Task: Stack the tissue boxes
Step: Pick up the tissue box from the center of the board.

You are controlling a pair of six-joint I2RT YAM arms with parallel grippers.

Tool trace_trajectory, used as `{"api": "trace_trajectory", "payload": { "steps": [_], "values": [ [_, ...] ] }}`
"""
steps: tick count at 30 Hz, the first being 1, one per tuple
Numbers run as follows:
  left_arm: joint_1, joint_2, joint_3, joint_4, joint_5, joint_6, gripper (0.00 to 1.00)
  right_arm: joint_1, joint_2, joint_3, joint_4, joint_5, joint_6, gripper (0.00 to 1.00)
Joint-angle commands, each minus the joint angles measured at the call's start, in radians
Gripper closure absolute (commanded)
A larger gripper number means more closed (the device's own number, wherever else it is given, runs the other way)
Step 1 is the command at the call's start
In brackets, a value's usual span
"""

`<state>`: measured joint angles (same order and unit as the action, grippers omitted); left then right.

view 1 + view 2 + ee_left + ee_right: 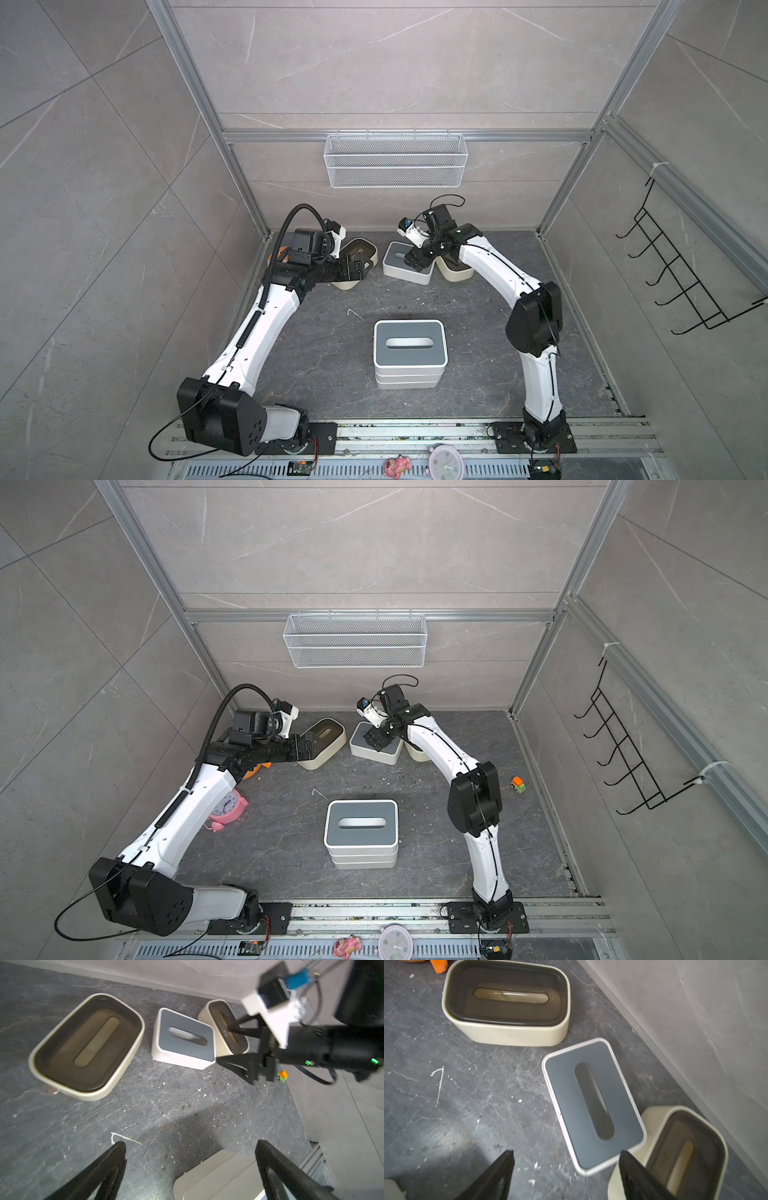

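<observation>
Both top views show a stack of three white tissue boxes (410,365), grey lid uppermost, standing in the middle of the floor (332,353). Along the back wall (395,208) sit three more: a cream box (368,249) with a dark-brown lid, partly hidden by the left gripper (361,268); a grey-lidded box (392,259); and a second cream box (457,272) close against it. The left gripper's jaws stand wide apart, empty. The right gripper (565,1153) hovers over the grey-lidded box's corner, jaws apart, clamping nothing.

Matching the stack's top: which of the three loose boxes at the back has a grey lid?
The middle box, white and square-cornered, by the right gripper; the cream boxes either side have brown lids.
</observation>
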<state>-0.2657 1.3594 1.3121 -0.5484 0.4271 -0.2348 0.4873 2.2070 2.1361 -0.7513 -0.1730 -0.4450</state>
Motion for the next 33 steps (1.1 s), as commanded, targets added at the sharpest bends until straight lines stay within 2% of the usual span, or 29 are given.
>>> {"api": "trace_trajectory", "payload": {
  "steps": [1,3,5,11,15,19,29,33],
  "values": [
    [0.01,-0.005,-0.024,0.145,0.169,0.163,0.0,-0.013,0.135,0.214,-0.147,-0.083,-0.088,0.2],
    [0.009,-0.005,-0.055,0.18,0.163,0.172,0.0,-0.013,0.25,0.399,-0.244,-0.104,-0.093,0.21],
    [0.01,-0.011,-0.08,0.204,0.134,0.173,0.0,-0.014,0.318,0.51,-0.274,-0.128,-0.095,0.22],
    [0.022,-0.045,-0.126,0.229,0.023,0.18,0.0,-0.013,0.451,0.688,-0.378,-0.174,-0.137,0.22],
    [0.038,-0.055,-0.127,0.24,0.0,0.152,0.0,-0.013,0.46,0.678,-0.418,-0.162,-0.177,0.22],
    [0.06,-0.045,-0.13,0.263,0.038,0.104,0.0,-0.013,0.436,0.612,-0.407,-0.156,-0.199,0.22],
    [0.068,-0.049,-0.126,0.248,0.042,0.114,0.0,-0.013,0.414,0.498,-0.342,-0.1,-0.206,0.22],
    [0.07,-0.051,-0.127,0.244,0.042,0.115,0.0,-0.013,0.424,0.497,-0.328,-0.074,-0.191,0.22]
  ]
}}
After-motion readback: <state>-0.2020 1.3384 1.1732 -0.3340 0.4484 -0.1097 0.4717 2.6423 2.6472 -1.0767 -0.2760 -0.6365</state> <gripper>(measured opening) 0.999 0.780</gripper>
